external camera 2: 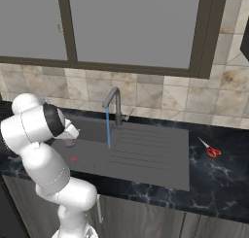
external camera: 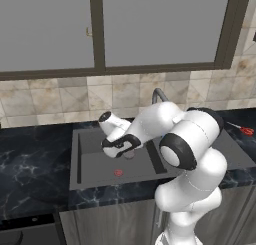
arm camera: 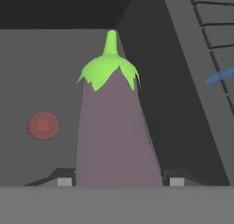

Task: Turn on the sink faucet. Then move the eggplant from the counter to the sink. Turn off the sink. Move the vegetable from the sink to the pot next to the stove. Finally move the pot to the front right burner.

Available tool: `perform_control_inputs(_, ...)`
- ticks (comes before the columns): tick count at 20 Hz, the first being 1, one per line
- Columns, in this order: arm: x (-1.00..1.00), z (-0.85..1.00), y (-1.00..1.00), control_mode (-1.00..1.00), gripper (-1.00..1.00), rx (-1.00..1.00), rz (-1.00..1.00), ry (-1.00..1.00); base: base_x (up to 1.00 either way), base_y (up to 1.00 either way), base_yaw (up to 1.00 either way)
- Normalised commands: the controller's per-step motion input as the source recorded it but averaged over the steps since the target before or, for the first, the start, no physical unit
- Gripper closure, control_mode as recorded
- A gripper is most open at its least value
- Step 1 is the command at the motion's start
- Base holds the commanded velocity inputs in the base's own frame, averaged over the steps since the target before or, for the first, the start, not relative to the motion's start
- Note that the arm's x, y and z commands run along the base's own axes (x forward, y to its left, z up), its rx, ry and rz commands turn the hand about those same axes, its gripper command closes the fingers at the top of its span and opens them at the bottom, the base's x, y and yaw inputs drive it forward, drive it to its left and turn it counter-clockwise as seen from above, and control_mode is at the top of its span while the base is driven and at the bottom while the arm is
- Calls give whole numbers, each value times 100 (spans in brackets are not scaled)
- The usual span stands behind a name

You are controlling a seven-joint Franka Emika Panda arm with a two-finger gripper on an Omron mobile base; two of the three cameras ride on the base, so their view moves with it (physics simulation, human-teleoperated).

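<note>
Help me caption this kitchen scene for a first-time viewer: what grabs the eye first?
The big white arm bends low over the dark sink, its end effector closed around a pale purple eggplant with a green cap, held above the basin near the red drain. A thin blue stream runs from the faucet. Red scissors lie on the black counter to the right.

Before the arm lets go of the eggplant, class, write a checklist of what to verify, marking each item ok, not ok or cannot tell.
1. Water running from the sink faucet: ok, a blue stream falls.
2. Eggplant between the fingertips of the gripper: ok.
3. Eggplant over the sink basin, not the drainboard: ok.
4. Eggplant touching the basin floor: cannot tell.
5. Red drain clear of the eggplant: ok, it lies to one side.
6. Eggplant under the stream: not ok, stream falls apart from it.
</note>
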Motion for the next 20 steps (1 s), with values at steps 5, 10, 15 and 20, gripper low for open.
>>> perform_control_inputs(5,7,-29,-13,-100,100,4,1,0,0,0,0)
perform_control_inputs(10,11,-19,-10,-100,100,7,0,0,0,0,0)
perform_control_inputs(15,23,-9,-3,-100,100,9,0,0,0,0,0)
perform_control_inputs(20,19,-25,0,-100,100,7,0,0,0,0,0)
